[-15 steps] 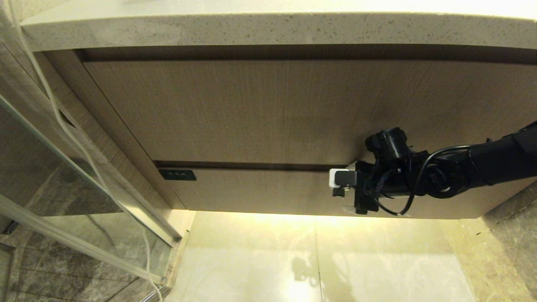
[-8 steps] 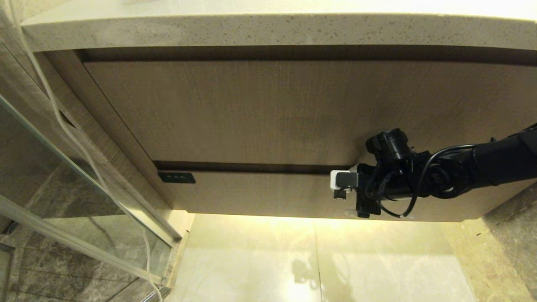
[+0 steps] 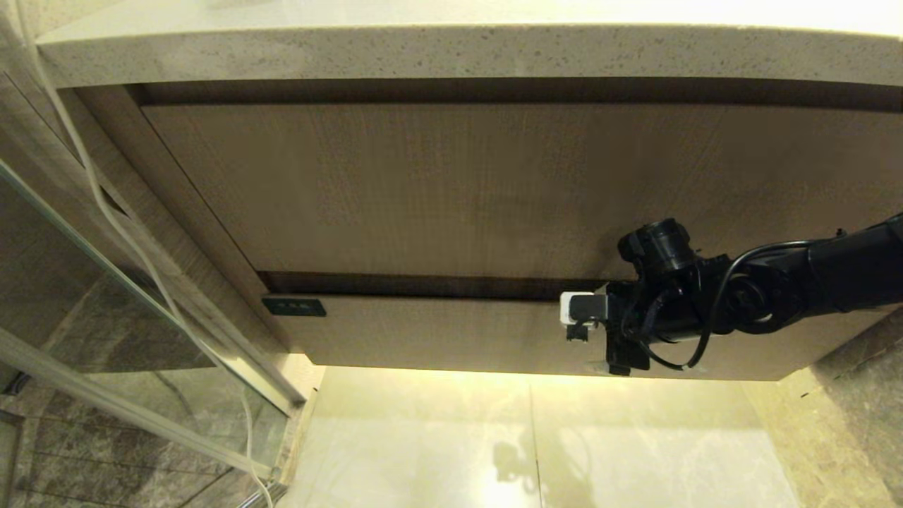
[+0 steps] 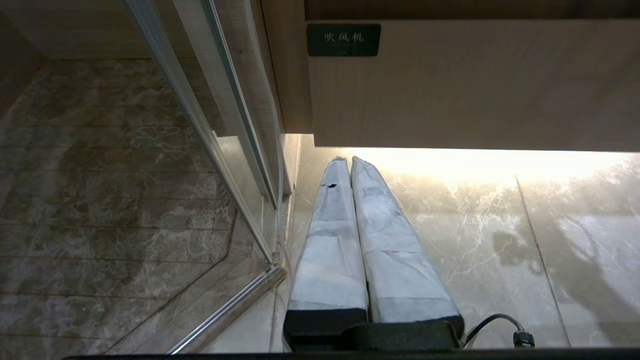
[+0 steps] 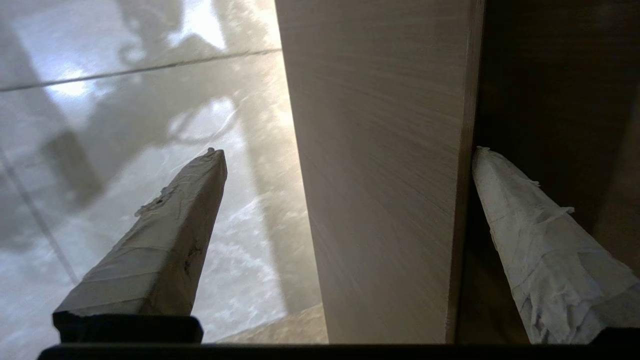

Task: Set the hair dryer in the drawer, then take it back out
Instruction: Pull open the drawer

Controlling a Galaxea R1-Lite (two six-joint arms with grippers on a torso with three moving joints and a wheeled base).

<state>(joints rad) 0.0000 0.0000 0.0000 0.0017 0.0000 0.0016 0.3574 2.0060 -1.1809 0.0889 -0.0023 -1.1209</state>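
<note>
The drawer [image 3: 437, 331], a wide beige wood-grain front with a small black label [image 3: 293, 307], stands slightly pulled out below the taller panel, with a dark gap along its top. My right gripper [image 3: 585, 317] is open and straddles the drawer's front near its right part. In the right wrist view one taped finger [image 5: 170, 240] is before the drawer front [image 5: 380, 175] and the other finger [image 5: 530, 230] is in the dark gap behind its top edge. The left gripper [image 4: 347, 160] is shut and empty, low over the floor before the drawer's labelled corner [image 4: 343, 39]. The hair dryer is out of view.
A speckled stone countertop [image 3: 451, 49] overhangs the tall wood-grain panel [image 3: 458, 190]. A glass shower door with a metal frame [image 3: 127, 317] stands at the left, and a white cord [image 3: 95, 190] hangs down along it. Glossy floor tiles [image 3: 529, 444] lie below.
The drawer front has slid out a little and the dark gap above it has widened. My right gripper has moved along with it, still open.
</note>
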